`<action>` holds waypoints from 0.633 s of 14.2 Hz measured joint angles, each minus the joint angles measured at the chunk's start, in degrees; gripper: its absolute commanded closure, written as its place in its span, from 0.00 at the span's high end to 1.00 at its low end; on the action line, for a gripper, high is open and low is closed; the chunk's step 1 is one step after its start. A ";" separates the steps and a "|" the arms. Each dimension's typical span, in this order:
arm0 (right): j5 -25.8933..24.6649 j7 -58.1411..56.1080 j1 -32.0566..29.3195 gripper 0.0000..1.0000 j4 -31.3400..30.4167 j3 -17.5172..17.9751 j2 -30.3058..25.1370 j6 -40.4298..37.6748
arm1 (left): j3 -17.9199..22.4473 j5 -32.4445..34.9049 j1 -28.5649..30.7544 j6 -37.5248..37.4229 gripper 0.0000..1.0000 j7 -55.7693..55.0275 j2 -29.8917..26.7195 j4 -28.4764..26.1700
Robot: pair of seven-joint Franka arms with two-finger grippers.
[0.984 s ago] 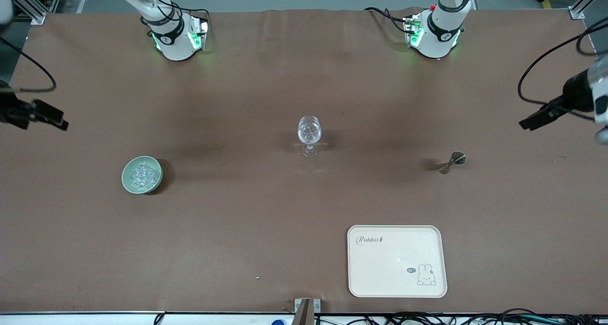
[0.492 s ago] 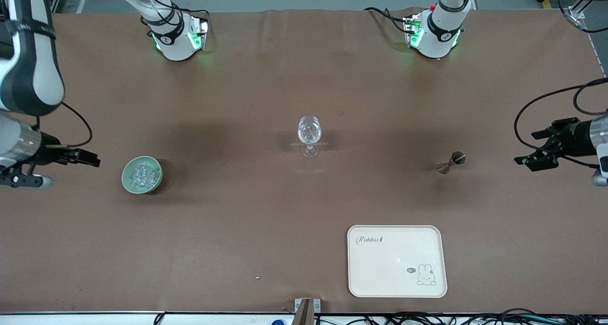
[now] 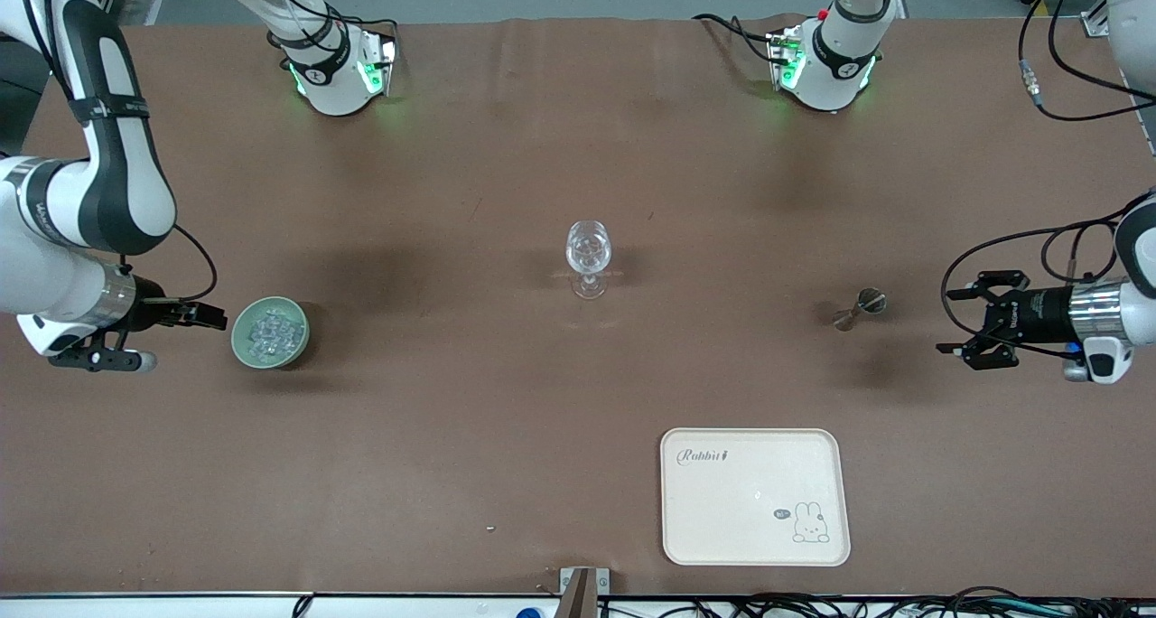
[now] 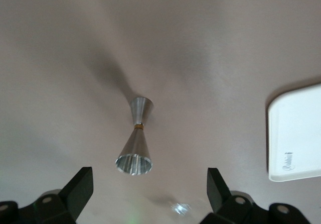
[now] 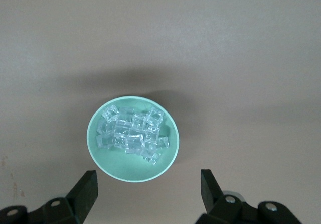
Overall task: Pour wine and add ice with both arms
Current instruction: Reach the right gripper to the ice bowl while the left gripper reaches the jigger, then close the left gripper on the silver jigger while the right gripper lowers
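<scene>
A pale green bowl (image 3: 270, 332) (image 5: 131, 171) holding the ice (image 5: 131, 133) sits toward the right arm's end of the table. My right gripper (image 3: 215, 316) (image 5: 149, 181) is near the bowl but well above it, pointing down. It is open with nothing between its fingers. A clear stemmed glass (image 3: 588, 248) stands mid-table. A steel jigger (image 3: 858, 308) (image 4: 136, 143) stands toward the left arm's end. My left gripper (image 3: 962, 320) (image 4: 149, 179) points at it from a short way off, open and empty. No wine shows in any view.
A cream tray (image 3: 755, 496) (image 4: 296, 133) with a rabbit drawing lies nearer to the front camera than the jigger. Both arm bases (image 3: 334, 67) (image 3: 826, 62) stand along the edge farthest from that camera. Cables hang from each wrist.
Both arms have swung in from the table's ends and come down. The right gripper has come nearer the bowl, still well above it, and the left gripper has closed in on the jigger.
</scene>
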 measured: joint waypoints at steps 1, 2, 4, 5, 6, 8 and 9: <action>0.00 0.00 0.00 0.83 -0.15 0.00 0.59 0.28 | 0.01 -1.92 0.91 0.04 1.00 0.00 1.52 -0.24; 0.00 0.00 0.00 0.82 -0.28 0.02 1.37 0.71 | -0.01 -3.61 1.75 0.05 1.00 0.00 2.90 -0.44; 0.00 -0.01 0.08 0.80 -0.68 0.12 2.75 1.43 | -0.01 -6.54 3.05 0.05 1.00 0.19 5.29 -1.12; 0.01 -0.02 0.27 0.80 -1.16 0.17 3.16 2.19 | -0.02 -7.49 3.39 0.05 1.00 0.26 6.34 -1.38; 0.01 -0.02 0.49 0.80 -1.97 0.23 3.42 3.61 | -0.02 -8.27 3.53 0.06 1.00 0.29 7.27 -1.59; 0.01 -0.02 0.96 0.79 -4.83 0.34 3.66 7.96 | -0.12 -10.31 3.49 0.55 1.00 1.23 8.63 -2.34; 0.01 -0.02 1.28 0.78 -6.28 0.40 3.74 9.69 | -0.18 -11.26 3.43 1.59 1.00 2.44 8.97 -3.32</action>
